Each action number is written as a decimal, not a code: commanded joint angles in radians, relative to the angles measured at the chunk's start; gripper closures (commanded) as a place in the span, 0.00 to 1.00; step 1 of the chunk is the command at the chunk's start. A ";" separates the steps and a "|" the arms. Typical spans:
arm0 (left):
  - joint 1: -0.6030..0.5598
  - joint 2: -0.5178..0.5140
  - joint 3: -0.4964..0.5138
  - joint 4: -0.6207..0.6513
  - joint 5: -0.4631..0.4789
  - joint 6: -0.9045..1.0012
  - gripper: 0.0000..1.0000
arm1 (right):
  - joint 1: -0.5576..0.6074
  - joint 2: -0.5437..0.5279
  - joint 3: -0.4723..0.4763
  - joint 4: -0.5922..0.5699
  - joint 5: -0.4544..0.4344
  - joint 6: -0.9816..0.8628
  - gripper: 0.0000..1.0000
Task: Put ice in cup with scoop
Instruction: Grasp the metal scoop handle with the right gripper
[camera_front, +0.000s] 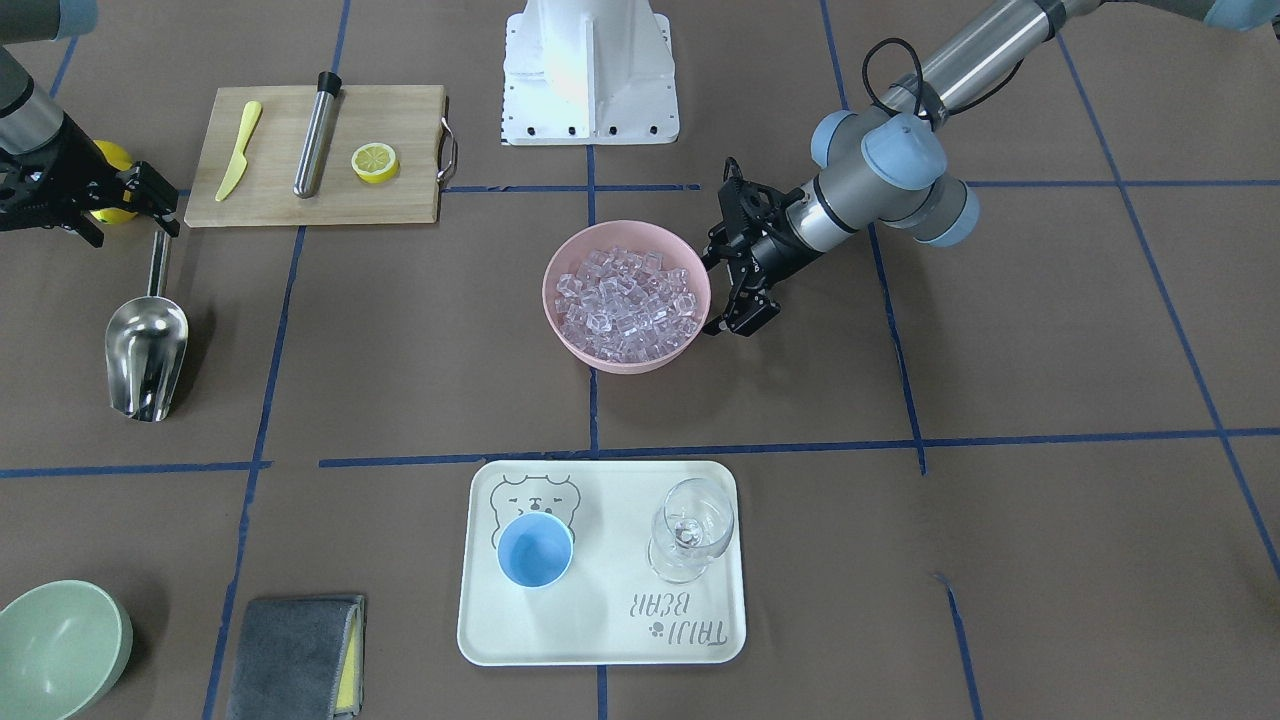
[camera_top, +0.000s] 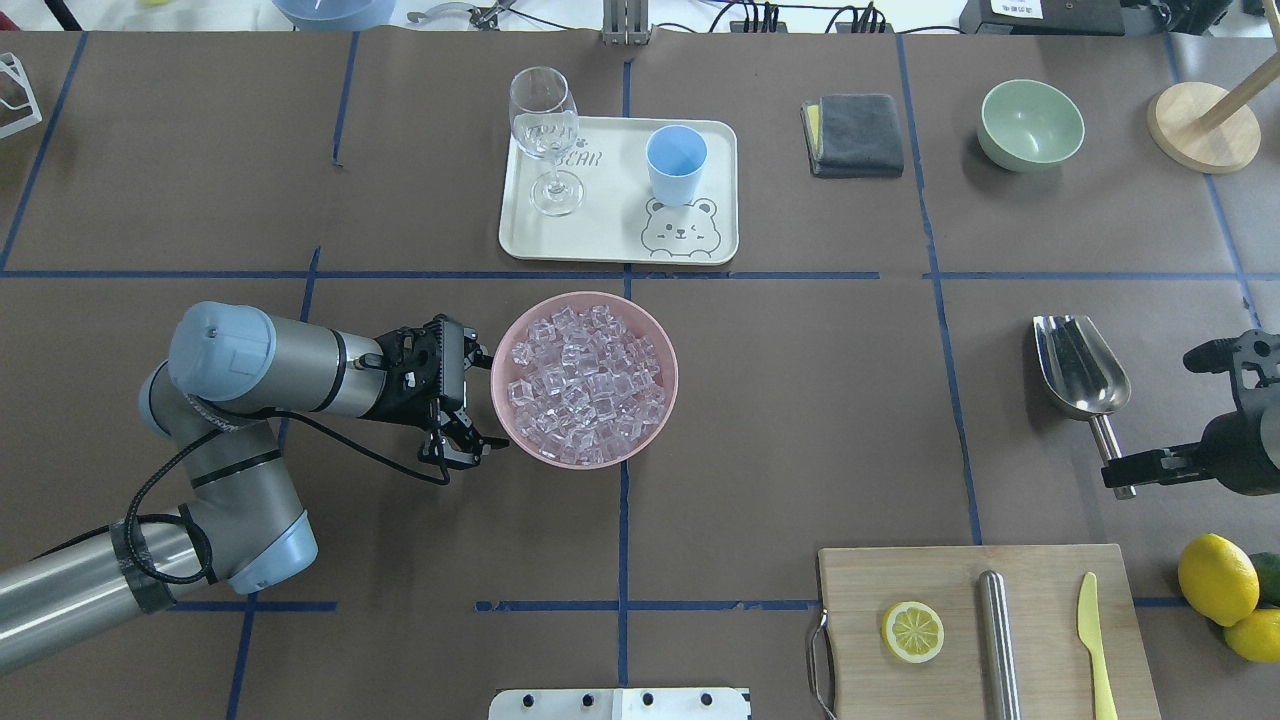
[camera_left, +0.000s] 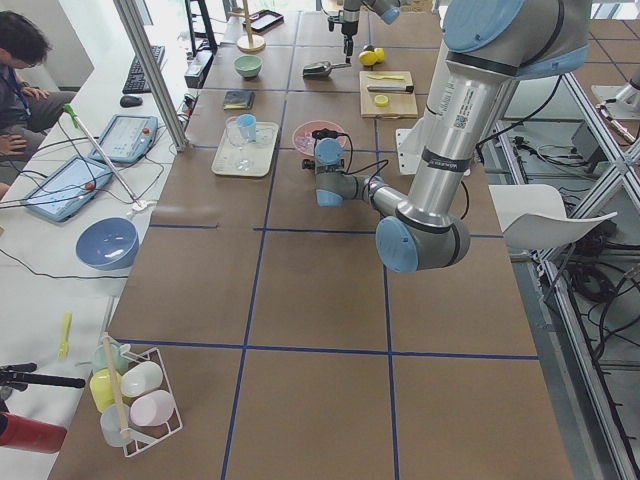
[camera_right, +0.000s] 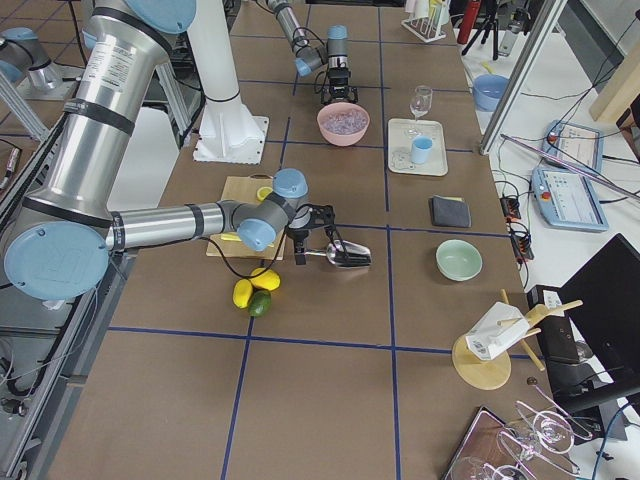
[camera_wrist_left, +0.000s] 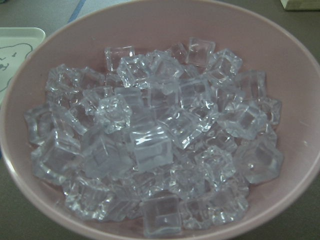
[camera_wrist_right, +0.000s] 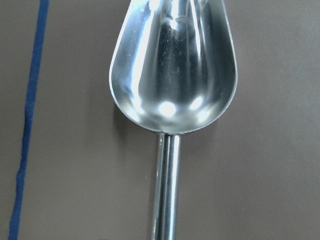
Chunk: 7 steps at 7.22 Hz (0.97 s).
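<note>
My left gripper (camera_top: 480, 400) has its fingers spread apart with nothing between them. In the overhead view it sits left of centre, just beside the left rim of the pink bowl (camera_top: 640, 452); I cannot tell whether a fingertip touches that rim. My left wrist camera is filled by this bowl and the ice (camera_top: 585, 385), a heap of clear cubes piled to below the rim.

My right gripper (camera_top: 1152, 415), at the right edge of the overhead view, also has its fingers apart and nothing clamped. It sits at the handle end of the scoop (camera_top: 1082, 368), and one fingertip lies over the very tip of the handle; I cannot say whether they touch. The scoop lies flat on the table, open side up, with the trough toward the top of the frame and the handle running down toward my gripper. My right wrist camera shows bare shiny steel in the trough at top centre, with the handle dropping to the bottom edge.

The cup (camera_top: 676, 163) stands upright on the cream tray (camera_top: 610, 240) at top centre, above the bowl and well apart from the scoop. A wine glass (camera_top: 545, 130) stands to its left on the same tray.

At lower right a wooden cutting board (camera_top: 1040, 590) carries a lemon half (camera_top: 912, 631), a steel cylinder (camera_top: 998, 640) and a yellow knife (camera_top: 1095, 640). Whole lemons (camera_top: 1217, 578) lie at the right edge. A grey cloth (camera_top: 858, 135) and a green bowl (camera_top: 1032, 122) sit at upper right.
</note>
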 joint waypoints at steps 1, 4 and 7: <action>-0.001 0.000 -0.002 -0.001 0.000 -0.003 0.00 | -0.038 0.004 -0.014 -0.001 -0.001 0.023 0.10; -0.003 0.000 -0.002 -0.001 0.000 -0.003 0.00 | -0.061 0.022 -0.035 -0.005 -0.003 0.013 0.25; -0.003 0.000 -0.005 -0.001 0.000 -0.003 0.00 | -0.083 0.024 -0.046 -0.011 -0.004 0.012 0.42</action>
